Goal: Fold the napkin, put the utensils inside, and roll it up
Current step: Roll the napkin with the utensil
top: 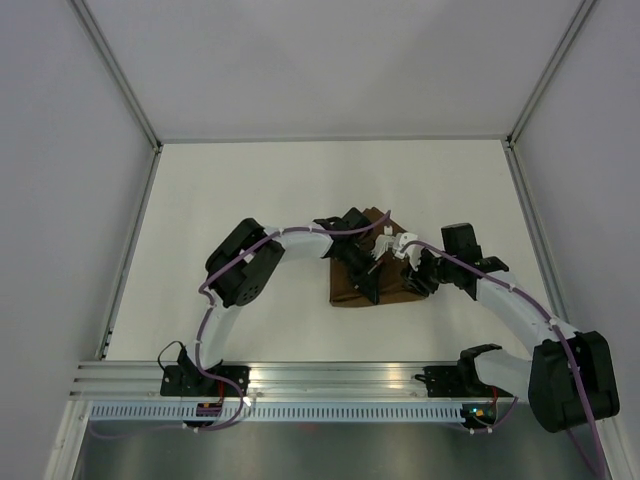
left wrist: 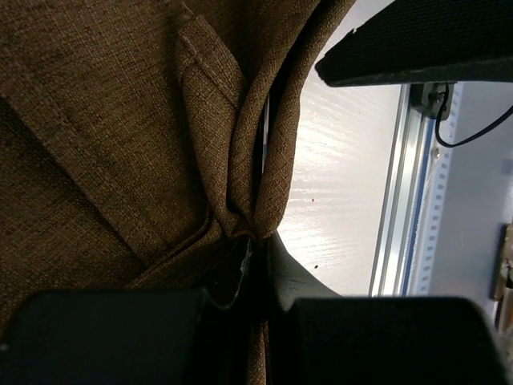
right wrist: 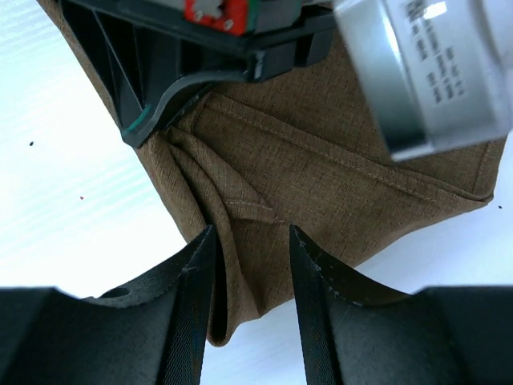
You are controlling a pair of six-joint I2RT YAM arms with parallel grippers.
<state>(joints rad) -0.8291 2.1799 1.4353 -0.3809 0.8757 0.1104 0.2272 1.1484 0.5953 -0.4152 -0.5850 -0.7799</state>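
Left wrist view showed the left pincer (left wrist: 255, 253) clamped on a fold of napkin (left wrist: 96, 120), probably anchoring it; right pincer (right wrist: 250, 269), jaws apart, straddled a pleat.

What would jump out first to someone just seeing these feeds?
The dark brown napkin, bunched into folds in the middle of the table, draws the eye first. In the left wrist view, the left hand is shut on a pinched ridge of the cloth. In the right wrist view, the right hand straddles a fold with its jaws apart.
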